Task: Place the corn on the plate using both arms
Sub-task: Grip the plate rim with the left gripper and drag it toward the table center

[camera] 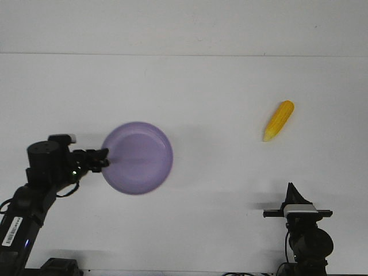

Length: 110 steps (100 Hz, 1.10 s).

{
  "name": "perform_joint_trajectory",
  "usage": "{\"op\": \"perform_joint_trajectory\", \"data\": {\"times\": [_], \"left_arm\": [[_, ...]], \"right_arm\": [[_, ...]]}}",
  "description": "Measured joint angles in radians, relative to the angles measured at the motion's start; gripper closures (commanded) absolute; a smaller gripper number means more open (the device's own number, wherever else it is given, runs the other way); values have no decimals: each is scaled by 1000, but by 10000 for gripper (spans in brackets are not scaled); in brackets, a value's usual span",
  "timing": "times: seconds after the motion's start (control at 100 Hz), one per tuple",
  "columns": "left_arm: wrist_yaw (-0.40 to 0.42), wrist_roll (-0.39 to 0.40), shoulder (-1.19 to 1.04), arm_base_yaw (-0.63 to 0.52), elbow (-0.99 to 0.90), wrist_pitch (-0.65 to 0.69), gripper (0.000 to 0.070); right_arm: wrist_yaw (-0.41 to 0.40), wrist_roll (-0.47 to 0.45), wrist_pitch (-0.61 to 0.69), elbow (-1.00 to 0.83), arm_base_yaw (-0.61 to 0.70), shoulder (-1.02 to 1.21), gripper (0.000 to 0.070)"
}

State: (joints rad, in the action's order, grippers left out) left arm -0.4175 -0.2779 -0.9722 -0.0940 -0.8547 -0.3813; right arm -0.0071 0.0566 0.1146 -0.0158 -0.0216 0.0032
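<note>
Apparently untouched, the small yellow-orange corn cob lies on the white surface, far right — well apart from the round lavender plate. The left gripper meets the plate's rim, gripping it. The right gripper waits nearer the corn — shut on nothing.

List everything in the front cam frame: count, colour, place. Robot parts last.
plate: 1, lavender-purple, held above the table by the left gripper, left of centre
corn: 1, yellow-orange with a paler tip, lying on the table at right, apart from the plate
table: 1, white, fills the view
left gripper: 1, black, at the plate's left rim; shut on it
right gripper: 1, black, low at right, nearer the camera than the corn, touching nothing; jaws shut
</note>
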Motion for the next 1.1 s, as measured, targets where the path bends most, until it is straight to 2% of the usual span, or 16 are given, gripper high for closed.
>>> {"op": "perform_joint_trajectory", "data": {"times": [0.06, 0.18, 0.34, 0.43, 0.8, 0.83, 0.87, 0.93, 0.98, 1.02, 1.1], "left_arm": [[6, -14, 4, -88, 54, 12, 693], [79, -60, 3, -252, 152, 70, 693], [138, -136, -29, -394, 257, 204, 693], [183, -154, -66, -429, 282, 216, 693], [211, -167, -223, -502, 283, 325, 677], [211, -167, -226, -502, 283, 325, 645], [211, -167, -228, -502, 283, 325, 558], [212, -167, -227, -502, 283, 326, 318], [212, -166, -227, -502, 283, 325, 186], [212, -166, -227, -502, 283, 326, 156], [212, -164, -227, -502, 283, 326, 156]], "right_arm": [[0, 0, 0, 0, 0, 0, 688], [0, 0, 0, 0, 0, 0, 688], [0, 0, 0, 0, 0, 0, 688], [0, 0, 0, 0, 0, 0, 688], [0, 0, 0, 0, 0, 0, 688], [0, 0, 0, 0, 0, 0, 688], [0, 0, 0, 0, 0, 0, 688], [0, 0, 0, 0, 0, 0, 688], [0, 0, 0, 0, 0, 0, 688], [0, 0, 0, 0, 0, 0, 688], [0, 0, 0, 0, 0, 0, 688]]}}
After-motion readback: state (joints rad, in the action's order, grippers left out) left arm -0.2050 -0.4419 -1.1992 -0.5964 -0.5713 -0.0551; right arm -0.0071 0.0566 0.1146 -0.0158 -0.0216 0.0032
